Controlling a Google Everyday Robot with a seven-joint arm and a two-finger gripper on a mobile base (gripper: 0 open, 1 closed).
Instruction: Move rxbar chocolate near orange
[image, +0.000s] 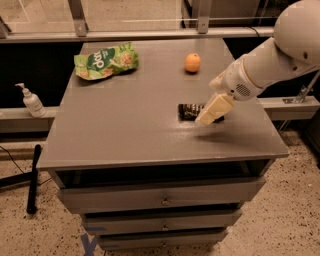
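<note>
rxbar chocolate (189, 111): flat on the bench (125, 130), right of the middle, closer to the right edge than the left, about midway between front and back edges; only its left part shows, the rest is hidden behind the gripper
Long axis of the bar: roughly parallel to the front edge, running left to right
gripper (212, 110): extends in from over the right edge, tilted down toward the front-left, its tip over the bar's right part; contact cannot be told
Gripper state: open, not holding the bar; cannot tell how wide
Bar from gripper: directly under it and reaching out to its left
orange (192, 63): near the back edge, right of centre, well apart from the bar, almost straight back from the bar's visible left end
Coming move, as a judgement: grip across the narrow width, then carry toward the back edge with little sideways shift
green snack bag (106, 61): near the back-left corner, off that path
</note>
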